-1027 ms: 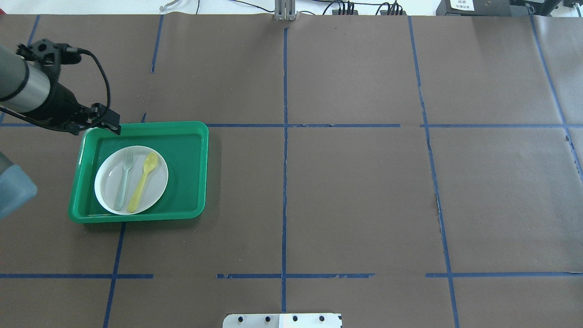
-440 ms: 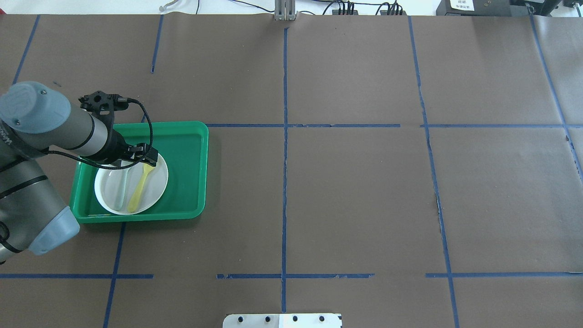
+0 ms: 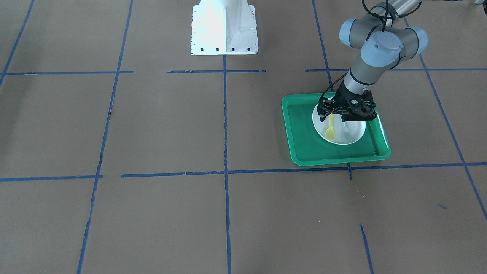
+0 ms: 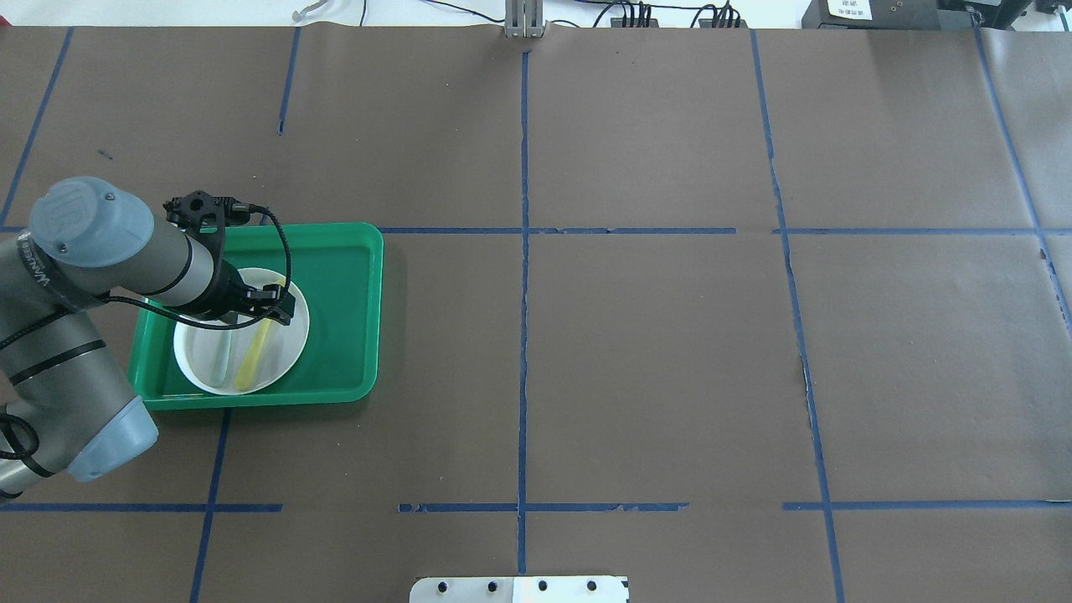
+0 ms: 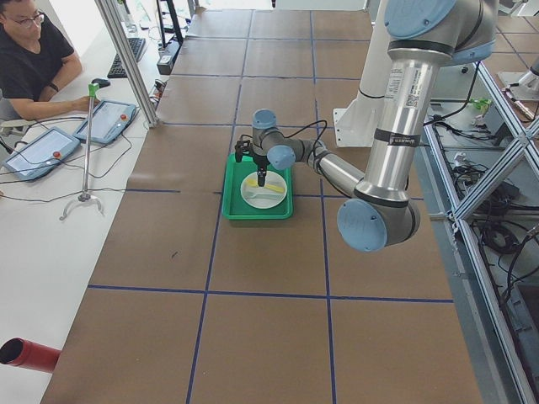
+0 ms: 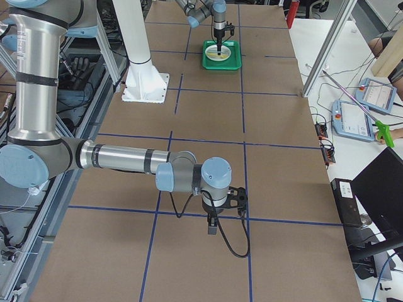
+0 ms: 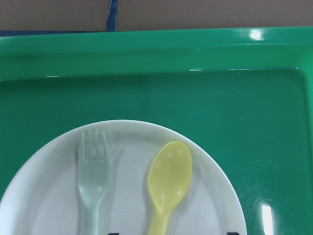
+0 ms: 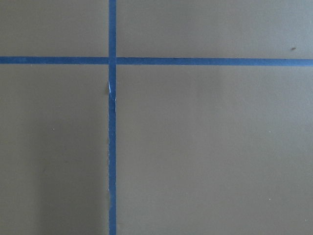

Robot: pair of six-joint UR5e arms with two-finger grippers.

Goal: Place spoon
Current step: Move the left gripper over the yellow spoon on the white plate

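Note:
The yellow spoon [image 7: 168, 183] lies on a white plate [image 7: 49, 196] beside a pale grey-green fork [image 7: 93, 181], bowl toward the tray's far side. The plate sits in a green tray [image 4: 352, 251]. My left gripper [image 4: 270, 311] is low over the plate, above the spoon's [image 4: 249, 362] handle. It is open: two dark fingertips [image 7: 113, 233] show wide apart at the left wrist view's bottom edge, either side of the handle. In the front view the gripper [image 3: 342, 114] hides the spoon's [image 3: 330, 131] handle end. My right gripper [image 6: 213, 225] shows only in the exterior right view, so I cannot tell its state.
The brown table has blue tape lines [image 4: 523, 335]. The white robot base [image 3: 223, 26] stands at the table's near edge. An operator [image 5: 34, 59] sits at a side desk. The right wrist view shows only table and tape [image 8: 112, 122].
My left arm has swung from the tray's far left corner to over the plate and come down above the spoon's handle. Spoon, fork and plate have not moved.

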